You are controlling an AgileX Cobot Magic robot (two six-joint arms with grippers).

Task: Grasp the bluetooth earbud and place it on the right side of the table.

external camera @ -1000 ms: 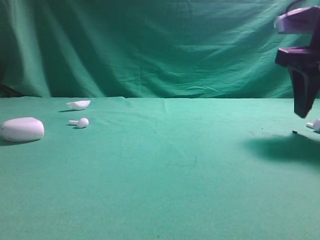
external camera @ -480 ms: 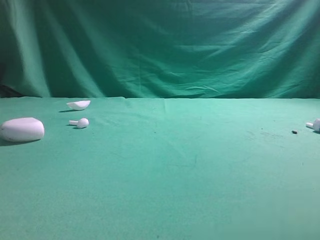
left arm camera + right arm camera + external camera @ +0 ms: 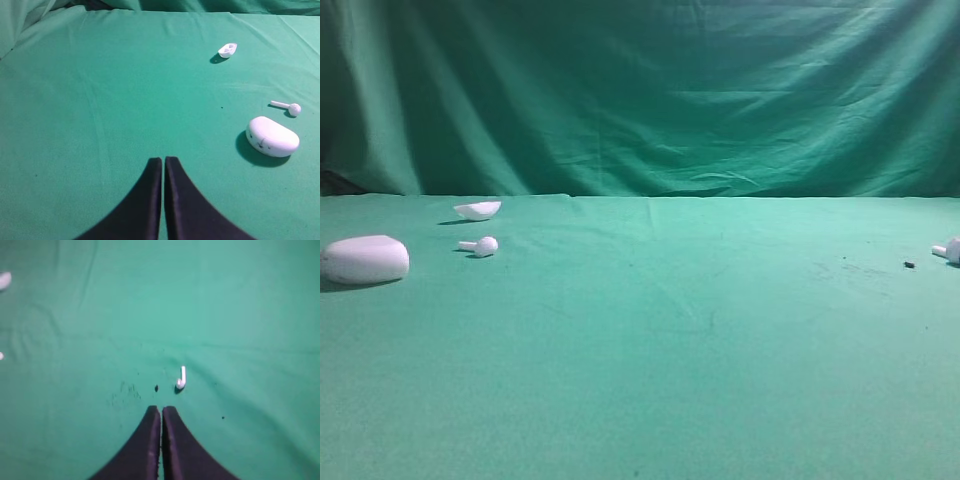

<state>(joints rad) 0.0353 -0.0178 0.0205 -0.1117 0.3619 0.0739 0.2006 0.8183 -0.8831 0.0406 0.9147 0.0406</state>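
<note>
Right gripper (image 3: 161,412) closed, empty, raised above table (image 3: 240,315), bluetooth earbud (image 3: 181,379) lying just ahead. Left gripper (image 3: 163,162) closed, empty, hovering.

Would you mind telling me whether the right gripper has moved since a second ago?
Yes. It hung over the earbud at the table's right edge, and has since left the high view, now shut with nothing held.
</note>
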